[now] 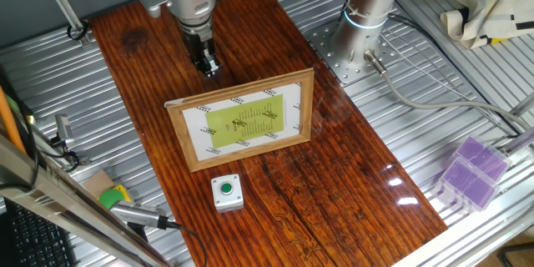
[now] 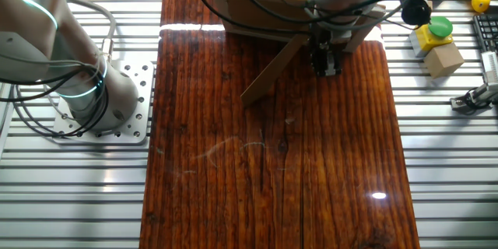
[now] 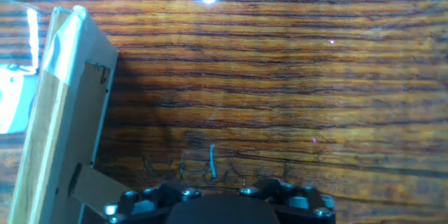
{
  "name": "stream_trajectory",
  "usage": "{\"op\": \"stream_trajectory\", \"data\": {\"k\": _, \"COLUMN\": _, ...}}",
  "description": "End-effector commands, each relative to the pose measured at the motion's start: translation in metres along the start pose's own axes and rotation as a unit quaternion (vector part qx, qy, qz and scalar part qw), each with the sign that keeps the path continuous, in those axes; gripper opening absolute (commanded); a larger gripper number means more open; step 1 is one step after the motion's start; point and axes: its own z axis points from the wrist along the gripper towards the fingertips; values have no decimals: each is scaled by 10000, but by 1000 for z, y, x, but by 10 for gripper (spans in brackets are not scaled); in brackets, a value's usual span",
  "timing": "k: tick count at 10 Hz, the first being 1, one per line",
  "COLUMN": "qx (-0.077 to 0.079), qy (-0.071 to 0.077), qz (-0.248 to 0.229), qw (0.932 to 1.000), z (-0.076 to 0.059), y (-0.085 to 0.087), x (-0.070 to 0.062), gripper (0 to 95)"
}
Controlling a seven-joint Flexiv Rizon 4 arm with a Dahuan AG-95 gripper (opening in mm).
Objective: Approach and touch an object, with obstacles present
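The small light-grey box with a green button sits on the wooden board towards its left edge, in front of the picture frame. The light-wood picture frame stands upright across the board on a rear strut. Its back shows in the other fixed view and at the left of the hand view. My gripper hangs behind the frame, well above the board, with its fingers together and nothing between them. It also shows in the other fixed view. The box is hidden by the frame in the other fixed view and the hand view.
A green-and-yellow block lies off the board's left side; it also shows in the other fixed view. Purple boxes stand at the right. The arm's base is bolted beside the board on the ribbed metal table.
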Motion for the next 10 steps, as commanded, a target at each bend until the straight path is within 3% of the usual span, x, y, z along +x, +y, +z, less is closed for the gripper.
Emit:
{"op": "stream_trajectory", "data": {"k": 1, "qx": -49, "qy": -32, "qz": -201, "qw": 9998, "z": 1, "y": 0, "x": 2, "gripper": 0}}
{"op": "stream_trajectory", "data": {"k": 2, "qx": -76, "qy": 35, "qz": -121, "qw": 9999, "z": -5, "y": 3, "x": 3, "gripper": 0}}
{"op": "stream_trajectory", "data": {"k": 3, "qx": 28, "qy": 246, "qz": -77, "qw": 9997, "z": -26, "y": 12, "x": 2, "gripper": 0}}
{"op": "stream_trajectory", "data": {"k": 4, "qx": 26, "qy": 343, "qz": -9, "qw": 9994, "z": -45, "y": 22, "x": -2, "gripper": 0}}
{"op": "stream_trajectory", "data": {"k": 8, "qx": 84, "qy": 511, "qz": 259, "qw": 9983, "z": -77, "y": 67, "x": -22, "gripper": 0}}
{"op": "stream_trajectory", "data": {"k": 10, "qx": 110, "qy": 603, "qz": 205, "qw": 9979, "z": -86, "y": 77, "x": -25, "gripper": 0}}
